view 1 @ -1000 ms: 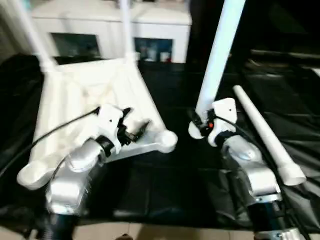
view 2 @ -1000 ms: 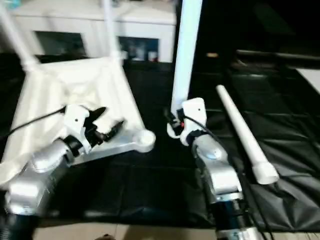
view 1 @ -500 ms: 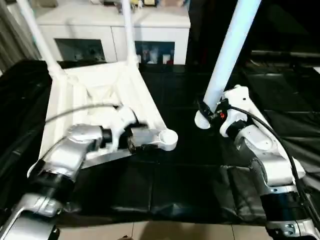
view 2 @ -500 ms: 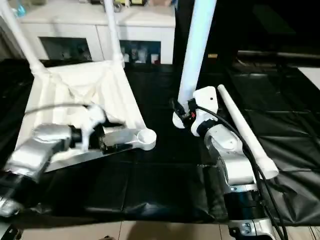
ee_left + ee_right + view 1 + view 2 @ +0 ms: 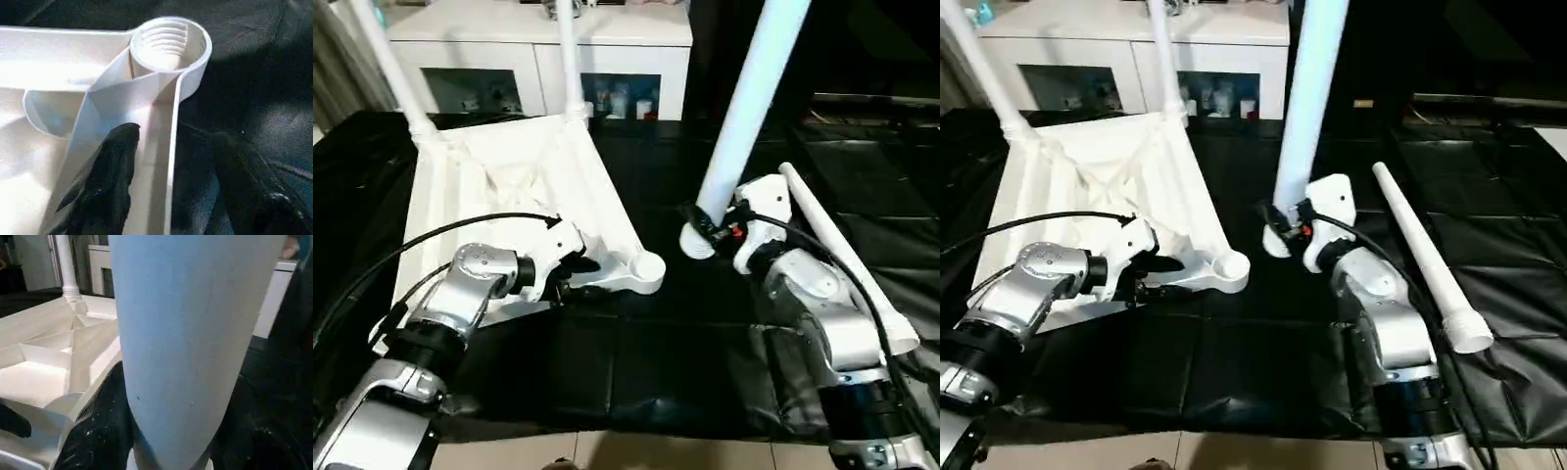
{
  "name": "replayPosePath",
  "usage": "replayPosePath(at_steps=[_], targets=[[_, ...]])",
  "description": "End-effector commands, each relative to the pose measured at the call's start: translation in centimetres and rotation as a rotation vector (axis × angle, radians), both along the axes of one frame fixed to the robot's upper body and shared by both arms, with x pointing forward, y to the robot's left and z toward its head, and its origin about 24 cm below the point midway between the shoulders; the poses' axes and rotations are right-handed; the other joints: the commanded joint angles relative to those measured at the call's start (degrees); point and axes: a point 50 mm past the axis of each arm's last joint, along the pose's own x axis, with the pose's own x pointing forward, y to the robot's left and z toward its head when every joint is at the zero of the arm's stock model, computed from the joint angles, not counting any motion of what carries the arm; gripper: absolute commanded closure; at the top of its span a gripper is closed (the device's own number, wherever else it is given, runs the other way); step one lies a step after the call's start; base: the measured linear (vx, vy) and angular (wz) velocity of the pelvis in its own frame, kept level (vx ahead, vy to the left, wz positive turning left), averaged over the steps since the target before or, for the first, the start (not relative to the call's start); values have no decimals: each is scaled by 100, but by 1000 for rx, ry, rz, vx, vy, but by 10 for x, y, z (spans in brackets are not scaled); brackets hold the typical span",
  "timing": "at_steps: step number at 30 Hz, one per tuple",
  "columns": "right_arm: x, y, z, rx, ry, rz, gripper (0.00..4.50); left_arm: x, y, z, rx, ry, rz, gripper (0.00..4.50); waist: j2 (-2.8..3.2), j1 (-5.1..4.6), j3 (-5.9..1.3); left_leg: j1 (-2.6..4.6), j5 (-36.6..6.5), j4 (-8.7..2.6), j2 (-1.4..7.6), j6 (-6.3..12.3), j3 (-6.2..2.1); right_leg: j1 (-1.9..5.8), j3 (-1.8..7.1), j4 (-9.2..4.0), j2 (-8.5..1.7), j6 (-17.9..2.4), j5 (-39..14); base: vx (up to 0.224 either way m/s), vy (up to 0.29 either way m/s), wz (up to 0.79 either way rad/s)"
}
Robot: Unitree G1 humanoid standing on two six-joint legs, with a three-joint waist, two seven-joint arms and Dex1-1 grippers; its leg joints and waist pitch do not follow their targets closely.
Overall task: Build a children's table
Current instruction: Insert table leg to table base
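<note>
Two legs already stand in the table top (image 5: 509,186); right gripper (image 5: 710,227), clamping a third leg (image 5: 744,127), has edged nearer the empty corner socket (image 5: 168,41), while left gripper (image 5: 171,191) is closing on the rim there.

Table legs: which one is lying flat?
The leg on the black cover, right of the right gripper. Two others stand in the top's far corner sockets; the right gripper holds the fourth upright.

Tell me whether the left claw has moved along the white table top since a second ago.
Hardly. The left claw has mainly come down onto the white plastic table top's rim by the empty corner socket and is now closing on that near rim beside it.
</note>
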Motion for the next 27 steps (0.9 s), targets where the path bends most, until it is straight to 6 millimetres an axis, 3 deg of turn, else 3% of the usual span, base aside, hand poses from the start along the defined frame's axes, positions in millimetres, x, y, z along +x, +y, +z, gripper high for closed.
replayPosePath(at_steps=[1,9,27], targets=[[-2,3,3,12,-14,10,268,5,1,5,14,-31,4,213,39,15,-385,90,-761,-424,385,86,-120,297,336,-450,-567,-1351,375,0,0,0],[-2,5,4,16,-18,15,268,8,4,0,40,-28,14,274,83,21,-395,90,-770,-424,391,55,-132,308,335,-436,-581,-1361,530,0,0,0],[-1,6,6,9,-30,20,268,4,13,-10,107,27,-19,423,69,13,-358,96,-988,-469,410,12,-132,287,348,-484,-596,-1345,109,0,0,0]])
